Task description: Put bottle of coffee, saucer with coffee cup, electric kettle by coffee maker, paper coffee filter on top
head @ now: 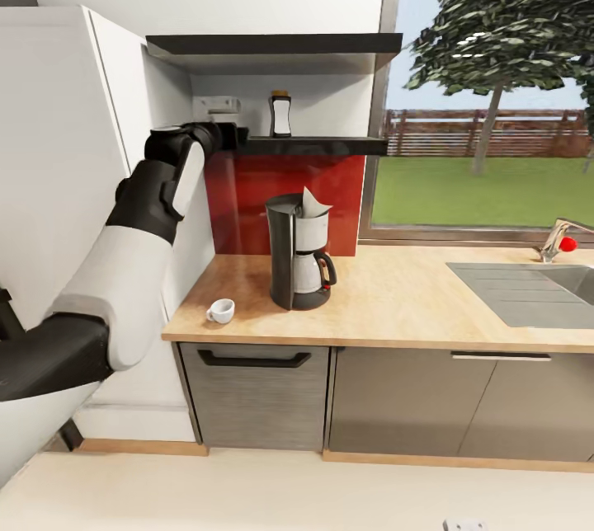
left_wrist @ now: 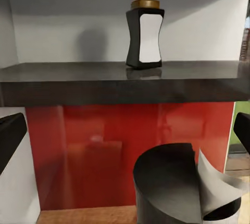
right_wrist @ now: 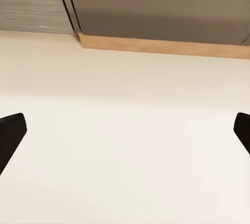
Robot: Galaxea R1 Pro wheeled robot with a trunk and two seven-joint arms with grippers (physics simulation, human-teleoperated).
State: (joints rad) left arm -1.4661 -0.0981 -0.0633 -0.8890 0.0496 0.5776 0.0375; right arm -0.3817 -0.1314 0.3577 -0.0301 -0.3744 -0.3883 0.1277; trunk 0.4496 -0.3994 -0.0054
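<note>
Bottle of coffee (left_wrist: 144,34) stands unobstructed; left gripper (head: 235,138) fingertips cropped.

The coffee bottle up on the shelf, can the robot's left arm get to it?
Probably yes. The left gripper is open at the shelf edge, with nothing between it and the bottle of coffee.

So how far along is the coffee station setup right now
Done: the tall black drip coffee maker stands on the beige wood-look countertop with a white paper filter on top. In hand: the left gripper, fingers apart, is raised to the glossy black shelf where the dark white-labelled coffee bottle stands ungrasped. Left: the small white cup sits directly on the counter, with no saucer under it.
</note>
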